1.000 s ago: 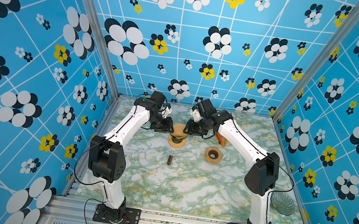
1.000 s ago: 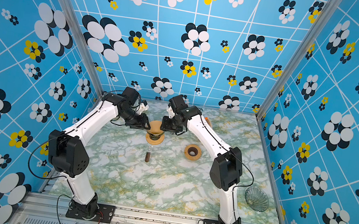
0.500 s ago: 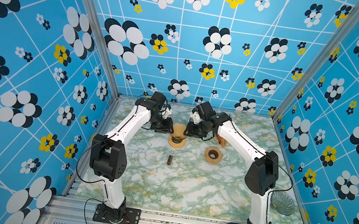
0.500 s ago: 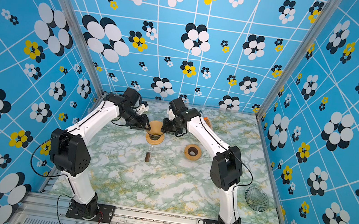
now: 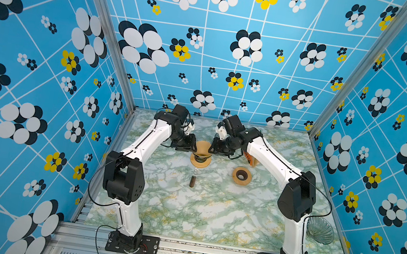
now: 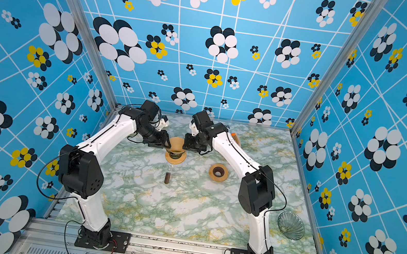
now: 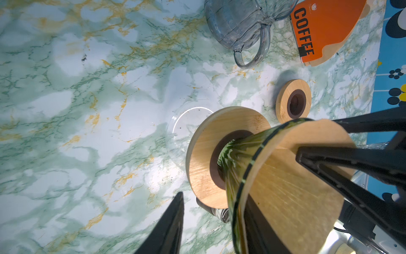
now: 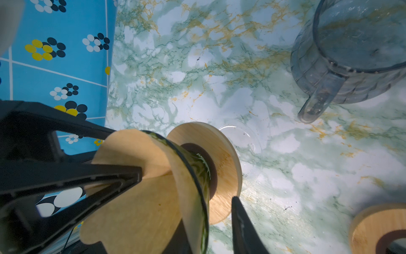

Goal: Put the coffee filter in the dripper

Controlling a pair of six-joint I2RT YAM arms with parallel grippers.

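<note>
The brown paper coffee filter (image 5: 202, 145) sits opened as a cone inside the green glass dripper (image 7: 236, 158), its upper edge standing proud of the glass rim. The dripper stands upright on its wooden collar (image 7: 204, 154), towards the back middle of the table (image 5: 198, 213), between the two arms.

The left gripper (image 5: 192, 145) reaches it from the left and the right gripper (image 5: 212, 149) from the right. Both are at rim height, just beside the filter. Each straddles the rim with its jaws partly apart. In the left wrist view the left outer finger (image 7: 167, 228) is clear of the glass, with bare table showing between them. In the right wrist view the right outer finger (image 8: 243, 228) stands off in the same way. The inner fingers lie over the paper, and I cannot tell whether they press it. Neither gripper visibly clamps anything.

A spare wooden ring (image 5: 241, 175) lies flat just to the right of the dripper. A vial (image 5: 192, 181) with dark contents lies nearer the front. In the left wrist view, a glass pitcher (image 7: 237, 26) and an orange packet (image 7: 325, 33) lettered COFFEE are beyond the dripper. A ribbed glass bowl (image 5: 320, 230) sits well apart at the front right corner.

The table top is pale marble pattern, veined green and gold. Blue walls (image 5: 235, 43) close it in on three sides, crossed by white lines and scattered with black, white and yellow flowers. An aluminium frame (image 5: 206, 249) runs along the front edge, carrying both arm bases.
</note>
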